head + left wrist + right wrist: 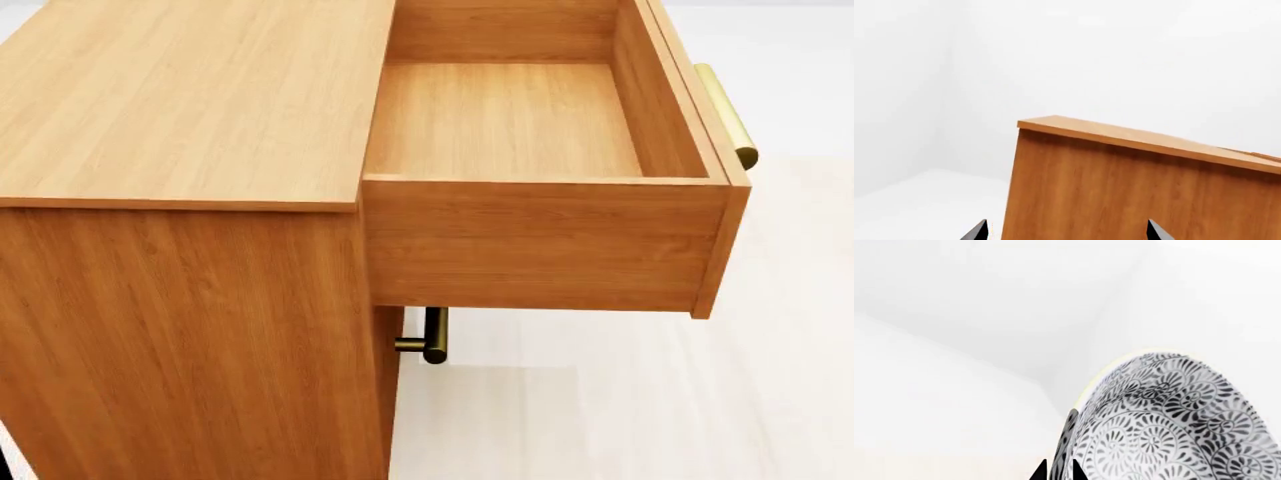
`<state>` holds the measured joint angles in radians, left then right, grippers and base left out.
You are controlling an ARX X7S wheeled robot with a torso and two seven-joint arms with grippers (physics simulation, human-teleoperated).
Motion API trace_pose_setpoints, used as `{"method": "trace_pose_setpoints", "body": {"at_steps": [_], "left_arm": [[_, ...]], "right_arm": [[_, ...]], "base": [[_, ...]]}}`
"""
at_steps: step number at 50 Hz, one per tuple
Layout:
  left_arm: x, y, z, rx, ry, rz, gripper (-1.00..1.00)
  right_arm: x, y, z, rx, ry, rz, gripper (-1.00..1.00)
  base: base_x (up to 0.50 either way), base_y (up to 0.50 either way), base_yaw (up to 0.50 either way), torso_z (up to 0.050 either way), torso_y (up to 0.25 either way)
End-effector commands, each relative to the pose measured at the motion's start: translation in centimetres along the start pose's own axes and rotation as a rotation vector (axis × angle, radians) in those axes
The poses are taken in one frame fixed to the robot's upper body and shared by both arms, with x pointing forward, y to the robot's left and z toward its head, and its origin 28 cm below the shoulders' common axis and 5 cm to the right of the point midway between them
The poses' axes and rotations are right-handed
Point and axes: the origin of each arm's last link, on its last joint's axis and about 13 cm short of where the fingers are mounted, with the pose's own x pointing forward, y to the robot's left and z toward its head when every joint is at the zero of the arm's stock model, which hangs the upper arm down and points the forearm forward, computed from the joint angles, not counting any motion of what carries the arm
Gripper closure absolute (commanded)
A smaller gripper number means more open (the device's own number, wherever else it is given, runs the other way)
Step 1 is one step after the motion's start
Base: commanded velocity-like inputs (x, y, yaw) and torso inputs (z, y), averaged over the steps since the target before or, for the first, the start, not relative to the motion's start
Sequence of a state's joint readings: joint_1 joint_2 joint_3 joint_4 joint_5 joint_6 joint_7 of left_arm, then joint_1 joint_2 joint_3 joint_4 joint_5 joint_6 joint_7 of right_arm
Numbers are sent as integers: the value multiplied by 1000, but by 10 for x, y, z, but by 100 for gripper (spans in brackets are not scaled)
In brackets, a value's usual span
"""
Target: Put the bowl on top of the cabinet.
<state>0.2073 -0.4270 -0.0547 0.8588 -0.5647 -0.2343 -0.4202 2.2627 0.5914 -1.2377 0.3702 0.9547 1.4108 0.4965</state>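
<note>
Right hand (1056, 471) pinches the bowl (1167, 425); left hand (1066, 231) spread beside the cabinet (1134, 190).

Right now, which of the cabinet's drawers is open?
The top drawer: it is pulled out, its empty inside showing. The one below, marked by its brass handle, stays shut.

From my station, little of the robot's body is in view. The left pincer (1067, 232) shows only as two dark, nearly black fingertips (977, 232), each a sharp triangular point with a flat matte finish. The right pincer (1057, 471) shows two similar dark pointed tips, set close together. I see no cables, screws or markings. The head view shows only a small dark sliver of the left arm, at its bottom left corner.
</note>
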Motion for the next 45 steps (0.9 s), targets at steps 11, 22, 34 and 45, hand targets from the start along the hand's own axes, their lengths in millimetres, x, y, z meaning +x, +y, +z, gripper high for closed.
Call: {"method": "trace_pose_setpoints", "body": {"at_steps": [11, 22, 34, 45], "left_arm": [[7, 5, -1, -34, 28, -3, -100], [6, 8, 3, -46, 19, 15, -100], [5, 11, 7, -63, 4, 25, -100], [5, 11, 7, -64, 2, 24, -100]], "right_arm": [[-2, 30, 100, 13, -279, 105, 100], [-27, 67, 133, 42, -452, 325, 100], [-46, 79, 144, 35, -559, 419, 100], [-61, 86, 151, 69, -643, 546, 100]], "base": [[0, 0, 0, 0, 1], [0, 0, 0, 0, 0], [0, 0, 0, 0, 1], [0, 0, 0, 0, 0]]}}
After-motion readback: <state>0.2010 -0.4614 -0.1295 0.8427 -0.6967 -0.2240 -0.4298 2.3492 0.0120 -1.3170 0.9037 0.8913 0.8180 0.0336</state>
